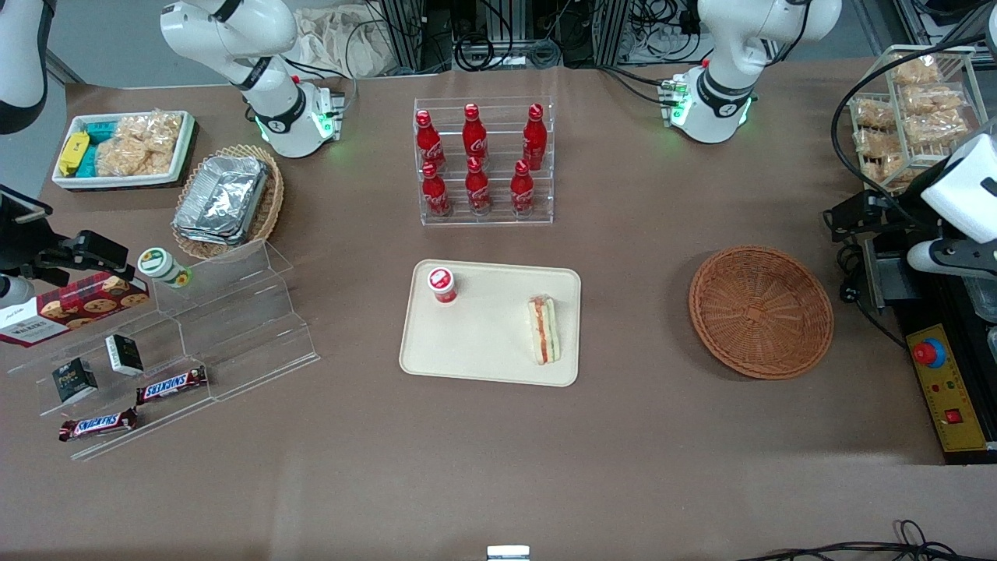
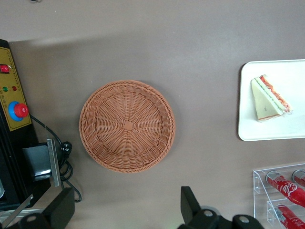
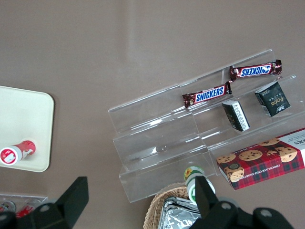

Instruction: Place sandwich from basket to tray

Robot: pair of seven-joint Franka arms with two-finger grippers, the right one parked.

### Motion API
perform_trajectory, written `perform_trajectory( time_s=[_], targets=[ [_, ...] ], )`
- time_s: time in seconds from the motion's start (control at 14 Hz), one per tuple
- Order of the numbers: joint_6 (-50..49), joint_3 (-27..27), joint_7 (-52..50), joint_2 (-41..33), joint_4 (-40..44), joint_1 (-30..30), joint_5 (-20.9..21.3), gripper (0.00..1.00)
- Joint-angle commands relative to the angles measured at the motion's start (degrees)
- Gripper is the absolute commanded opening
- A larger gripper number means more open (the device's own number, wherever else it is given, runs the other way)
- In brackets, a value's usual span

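The sandwich (image 1: 544, 329) lies on its side on the cream tray (image 1: 483, 351), at the tray's edge nearest the basket; it also shows in the left wrist view (image 2: 269, 98) on the tray (image 2: 267, 131). The round reddish-brown wicker basket (image 1: 761, 312) is empty, as the left wrist view (image 2: 127, 125) shows. My left gripper (image 1: 861, 218) hangs high at the working arm's end of the table, beside the basket and apart from it. It is open and empty (image 2: 126, 210).
A red-capped cup (image 1: 442, 284) stands on the tray. A rack of cola bottles (image 1: 483, 160) stands farther from the camera than the tray. A control box with a red button (image 1: 946, 389) lies by the basket. Acrylic steps with snacks (image 1: 195, 335) stand toward the parked arm's end.
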Motion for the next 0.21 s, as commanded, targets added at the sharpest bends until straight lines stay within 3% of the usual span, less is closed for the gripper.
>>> perform_trajectory(
  time_s=[0.0, 0.14],
  targets=[
    [-0.8, 0.7, -0.5, 1.3, 2.1, -0.8, 1.6, 1.00],
    [-0.8, 0.6, -0.6, 1.6, 2.2, -1.0, 4.2, 1.00]
  ],
)
